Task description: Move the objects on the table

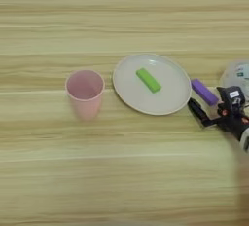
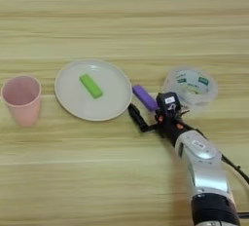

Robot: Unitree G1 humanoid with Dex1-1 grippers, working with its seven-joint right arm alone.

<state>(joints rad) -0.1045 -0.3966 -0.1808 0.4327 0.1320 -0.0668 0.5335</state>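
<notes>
While its two black fingers stand spread just near of the purple bar (image 2: 145, 97), the right gripper (image 2: 148, 113) sits between the white plate (image 2: 68, 101), holding the green bar (image 2: 91, 85), left, and the tape roll (image 2: 190, 86), right, pink cup (image 2: 21, 98) far left.

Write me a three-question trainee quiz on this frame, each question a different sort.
1. True or false: the green bar lies on the white plate.
2. Which thing is nearest the pincer? A) pink cup B) purple bar C) tape roll
3. Fill in: the pink cup stands ____ and apart from the plate.

Key: 1 true. 2 B. 3 upright.
</notes>
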